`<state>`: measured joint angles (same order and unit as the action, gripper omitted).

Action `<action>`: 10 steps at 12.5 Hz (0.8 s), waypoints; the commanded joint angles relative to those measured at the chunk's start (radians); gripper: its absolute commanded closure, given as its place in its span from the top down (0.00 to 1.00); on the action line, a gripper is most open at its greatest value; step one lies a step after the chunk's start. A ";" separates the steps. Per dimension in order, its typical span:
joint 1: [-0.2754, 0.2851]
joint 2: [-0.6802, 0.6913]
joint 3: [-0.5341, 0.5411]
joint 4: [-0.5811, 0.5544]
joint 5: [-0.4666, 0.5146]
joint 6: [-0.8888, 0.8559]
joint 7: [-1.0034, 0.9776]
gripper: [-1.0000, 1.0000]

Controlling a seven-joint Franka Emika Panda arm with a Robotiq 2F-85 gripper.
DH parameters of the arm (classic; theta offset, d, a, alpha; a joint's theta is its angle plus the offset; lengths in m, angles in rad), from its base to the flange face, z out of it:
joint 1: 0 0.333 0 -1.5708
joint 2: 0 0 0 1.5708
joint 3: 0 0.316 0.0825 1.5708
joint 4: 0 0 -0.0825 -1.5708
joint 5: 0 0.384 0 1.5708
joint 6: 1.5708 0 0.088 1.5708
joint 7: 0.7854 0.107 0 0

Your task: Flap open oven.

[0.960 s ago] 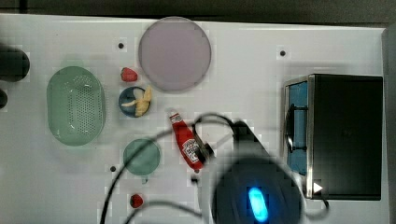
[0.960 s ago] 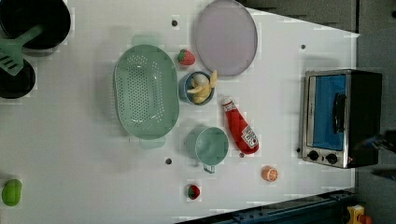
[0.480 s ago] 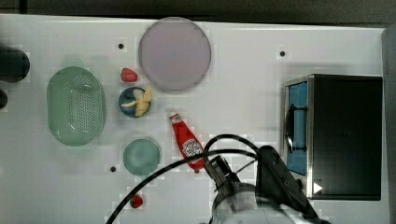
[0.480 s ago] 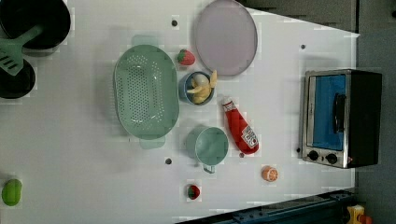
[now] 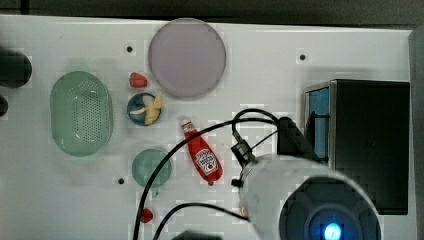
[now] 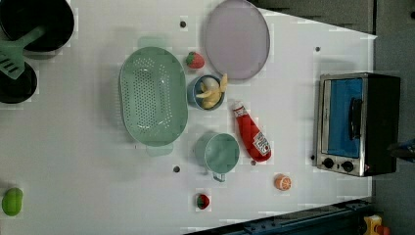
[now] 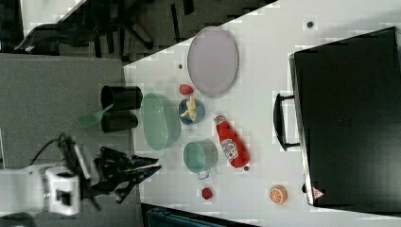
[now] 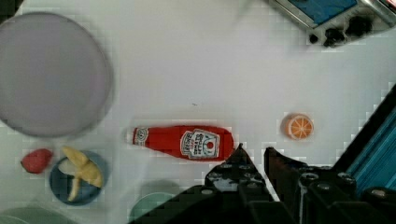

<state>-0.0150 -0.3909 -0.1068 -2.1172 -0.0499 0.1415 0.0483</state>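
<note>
Your claw [image 8: 254,156] looks nearly closed, probably on nothing. The oven [image 6: 357,125] stands beyond it on the bench [image 6: 293,73], door unopened; everything is left to do.

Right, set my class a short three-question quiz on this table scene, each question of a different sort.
1. True or false: the oven has its glass door shut.
2. What lies in the blue bowl? A) a banana B) a strawberry C) a spatula
3. In the left view, which small item lies on the table nearest the oven's knobs?

Key: 1 true. 2 A, the banana. 3 the orange slice.
</note>
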 commanded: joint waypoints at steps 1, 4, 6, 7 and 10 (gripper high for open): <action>-0.020 0.018 -0.086 -0.042 -0.025 0.071 -0.325 0.18; -0.027 0.088 -0.171 -0.067 -0.042 0.180 -0.689 0.18; -0.030 0.139 -0.222 -0.073 -0.065 0.272 -0.916 0.18; -0.031 0.164 -0.244 -0.078 -0.073 0.329 -1.002 0.18; -0.034 0.246 -0.293 -0.091 -0.075 0.472 -1.136 0.18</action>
<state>-0.0507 -0.1553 -0.3906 -2.2070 -0.1310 0.5981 -0.9229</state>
